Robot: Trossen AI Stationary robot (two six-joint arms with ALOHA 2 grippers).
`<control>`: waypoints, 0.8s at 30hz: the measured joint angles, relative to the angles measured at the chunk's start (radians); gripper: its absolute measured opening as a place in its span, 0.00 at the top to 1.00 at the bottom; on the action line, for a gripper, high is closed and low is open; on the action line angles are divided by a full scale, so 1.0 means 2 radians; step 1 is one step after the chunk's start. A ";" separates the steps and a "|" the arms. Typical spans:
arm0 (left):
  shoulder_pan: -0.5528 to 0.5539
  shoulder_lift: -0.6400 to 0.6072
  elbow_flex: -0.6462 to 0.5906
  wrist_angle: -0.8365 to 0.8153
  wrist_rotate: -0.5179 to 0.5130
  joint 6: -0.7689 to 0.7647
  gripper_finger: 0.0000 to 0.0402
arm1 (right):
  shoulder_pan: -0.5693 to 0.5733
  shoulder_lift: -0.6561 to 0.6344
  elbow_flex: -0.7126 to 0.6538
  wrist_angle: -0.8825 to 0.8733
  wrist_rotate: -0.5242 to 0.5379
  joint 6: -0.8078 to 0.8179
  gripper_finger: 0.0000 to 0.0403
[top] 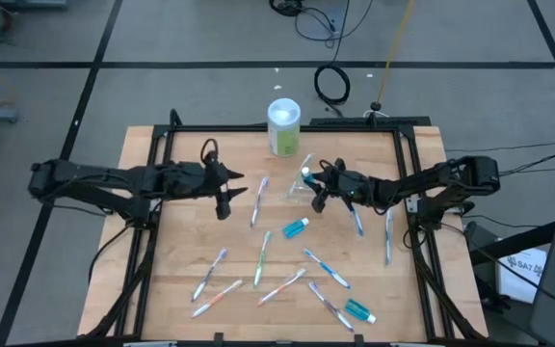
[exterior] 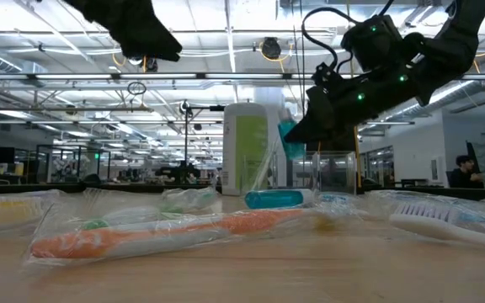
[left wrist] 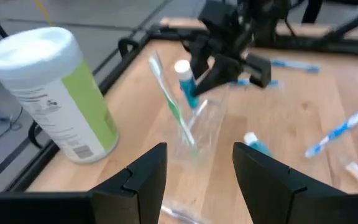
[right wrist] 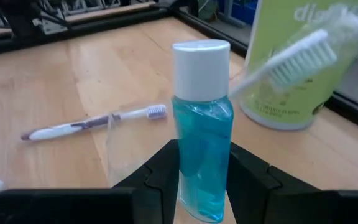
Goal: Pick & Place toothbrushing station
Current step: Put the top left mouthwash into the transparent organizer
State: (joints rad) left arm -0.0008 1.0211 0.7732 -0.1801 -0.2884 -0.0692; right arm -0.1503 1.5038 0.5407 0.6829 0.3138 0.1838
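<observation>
While the right gripper [right wrist: 199, 186] holds a small teal tube [right wrist: 201, 134] upright over the far middle of the desk [top: 162, 289], the entry for this moment reads as follows.

Held item: teal tube, white cap uppermost, long axis near vertical, clamped low on its body between the right fingers [right wrist: 157, 177]. Seen from the left wrist, the same tube [left wrist: 186, 84] hangs directly above a clear bag [left wrist: 201, 127], or clear holder, that stands on the desk with a green-and-white toothbrush [left wrist: 169, 99] leaning in it, bristles up. Tube base points down toward the bag's mouth; whether it has entered the mouth cannot be told.

Nearer arm: right, already at the bag [top: 302, 185]. The left gripper [top: 224, 188] is in motion to the left of it, well apart, fingers [left wrist: 142, 180] spread and empty, aimed at the bag.

Judgement: the coming move looks like a straight lowering of the tube into the bag beside the brush, so tube axis and bag mouth must line up.

Neighbouring item: green wipes canister [top: 283, 125], upright, just beyond the bag.

Remaining stock: another teal tube [top: 297, 227] lying flat near the centre, one more [top: 358, 310] near the front edge, and toothbrushes [top: 262, 258] scattered flat at mixed angles.
</observation>
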 joint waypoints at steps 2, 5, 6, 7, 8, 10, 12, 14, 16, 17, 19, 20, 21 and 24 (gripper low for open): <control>0.000 -0.016 -0.028 0.028 -0.004 -0.004 0.52 | 0.000 0.000 0.000 -0.001 0.000 0.015 0.75; 0.000 -0.031 -0.061 0.064 -0.006 -0.009 0.52 | 0.000 0.000 0.000 -0.005 0.000 0.020 0.75; 0.001 -0.034 -0.065 0.075 -0.005 -0.005 0.52 | 0.000 0.000 0.000 -0.006 0.000 0.021 0.75; 0.002 -0.038 -0.067 0.076 -0.005 -0.002 0.52 | 0.000 0.000 0.000 -0.004 0.000 0.021 0.75; 0.003 -0.043 -0.067 0.078 -0.005 -0.002 0.52 | 0.000 0.000 0.000 -0.003 0.000 0.022 0.75; 0.004 -0.051 -0.066 0.080 -0.005 -0.004 0.52 | 0.000 0.000 0.002 -0.004 -0.002 0.030 0.75; 0.004 -0.054 -0.066 0.083 -0.006 -0.004 0.52 | 0.002 0.003 0.002 -0.003 -0.001 0.037 0.75; 0.004 -0.054 -0.066 0.082 -0.005 -0.004 0.52 | 0.004 0.013 0.007 -0.003 0.001 0.031 0.75; 0.004 -0.054 -0.066 0.081 -0.005 -0.003 0.52 | 0.004 0.016 0.014 -0.009 -0.002 0.032 0.75; 0.004 -0.054 -0.066 0.082 -0.005 -0.002 0.52 | 0.003 0.018 0.023 -0.010 -0.002 0.033 0.75; 0.006 -0.054 -0.066 0.082 -0.005 0.001 0.52 | 0.003 0.027 0.045 -0.032 0.002 0.026 0.75; 0.006 -0.054 -0.066 0.083 -0.004 0.002 0.52 | 0.003 0.030 0.053 -0.053 0.010 0.020 0.75; 0.006 -0.054 -0.066 0.082 -0.002 0.002 0.52 | 0.003 0.032 0.056 -0.072 0.025 0.017 0.75; 0.006 -0.054 -0.066 0.080 -0.001 -0.001 0.52 | 0.000 0.031 0.063 -0.072 0.044 0.016 0.75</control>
State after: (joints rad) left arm 0.0116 0.9136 0.6403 -0.0209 -0.2899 -0.0719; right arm -0.1499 1.5668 0.6668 0.5379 0.4012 0.2158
